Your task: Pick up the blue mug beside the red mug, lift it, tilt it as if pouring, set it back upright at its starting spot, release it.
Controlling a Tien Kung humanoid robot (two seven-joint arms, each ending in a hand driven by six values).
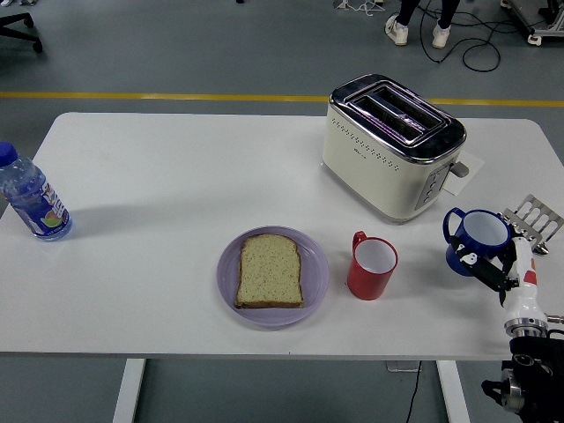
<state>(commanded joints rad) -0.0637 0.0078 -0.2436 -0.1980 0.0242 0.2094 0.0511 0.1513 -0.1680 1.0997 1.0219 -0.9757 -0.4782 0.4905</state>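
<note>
Presently we recorded the blue mug (pixel 477 240) upright at the table's (pixel 176 176) right side, to the right of the red mug (pixel 372 265) and apart from it, in front of the toaster's (pixel 390 145) right end. Our right hand (pixel 504 264) had its fingers curled around the blue mug's near side, holding it; whether its base touched the tabletop we could not tell. We also noted a purple plate (pixel 315 280) bearing a bread slice (pixel 270 270) left of the red mug, and a water bottle (pixel 31 197) at the far left edge.
</note>
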